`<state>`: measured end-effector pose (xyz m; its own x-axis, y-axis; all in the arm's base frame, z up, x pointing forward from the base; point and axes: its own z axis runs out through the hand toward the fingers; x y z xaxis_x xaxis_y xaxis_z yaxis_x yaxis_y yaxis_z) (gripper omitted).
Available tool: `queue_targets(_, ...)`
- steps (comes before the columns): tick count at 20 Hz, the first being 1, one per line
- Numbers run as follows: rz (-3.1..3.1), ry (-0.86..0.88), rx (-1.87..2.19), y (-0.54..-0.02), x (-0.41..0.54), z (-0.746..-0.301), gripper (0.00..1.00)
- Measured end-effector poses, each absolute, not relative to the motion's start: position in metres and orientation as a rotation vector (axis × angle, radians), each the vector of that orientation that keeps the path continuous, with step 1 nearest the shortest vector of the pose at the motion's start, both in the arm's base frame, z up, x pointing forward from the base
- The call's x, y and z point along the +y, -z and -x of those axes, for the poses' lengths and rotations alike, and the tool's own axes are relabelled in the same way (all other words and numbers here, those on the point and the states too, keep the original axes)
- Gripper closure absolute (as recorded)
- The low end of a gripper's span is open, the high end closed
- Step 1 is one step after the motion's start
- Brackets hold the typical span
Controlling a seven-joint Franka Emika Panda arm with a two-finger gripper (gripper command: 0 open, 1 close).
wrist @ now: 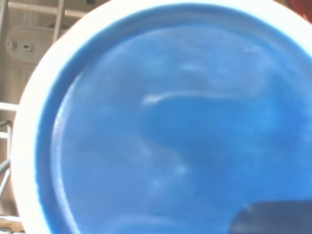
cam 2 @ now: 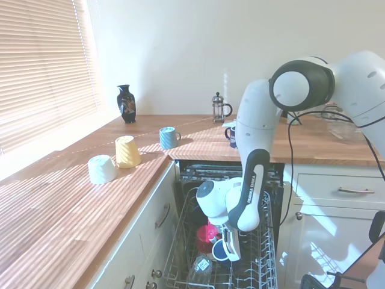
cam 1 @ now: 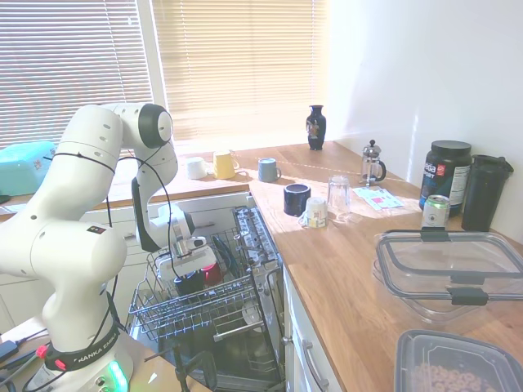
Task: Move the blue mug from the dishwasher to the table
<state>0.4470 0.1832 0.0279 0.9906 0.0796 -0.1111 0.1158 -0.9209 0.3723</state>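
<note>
I had the gripper [cam 2: 227,248] low inside the dishwasher [cam 1: 245,327], right at the blue mug [cam 2: 220,250], which sat in the wire rack [cam 1: 196,306] just beside a red cup [cam 2: 206,235]. In the wrist view the mug's round opening [wrist: 165,126] filled almost the whole picture — pale rim, blue inside — so the mug stood directly under the hand, mouth facing up to the camera. From the second exterior view the fingers seemed to reach down at the rim, but their tips were hidden behind the hand and the mug, so I could not tell whether they were closed on it or apart.

The relation that mattered was this one: the mug was straight below the hand with its axis roughly upright, while the table [cam 1: 343,278] lay higher and to the side, above the open door. I judged the next move needed a straight lift out of the rack first — a sideways pull could catch the wires or the red cup.
</note>
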Motion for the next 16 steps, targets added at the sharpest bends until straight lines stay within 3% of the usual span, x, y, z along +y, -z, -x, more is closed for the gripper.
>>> queue_targets(16,-2.751,0.123,0.125,-0.045,0.186,-0.453,1.0)
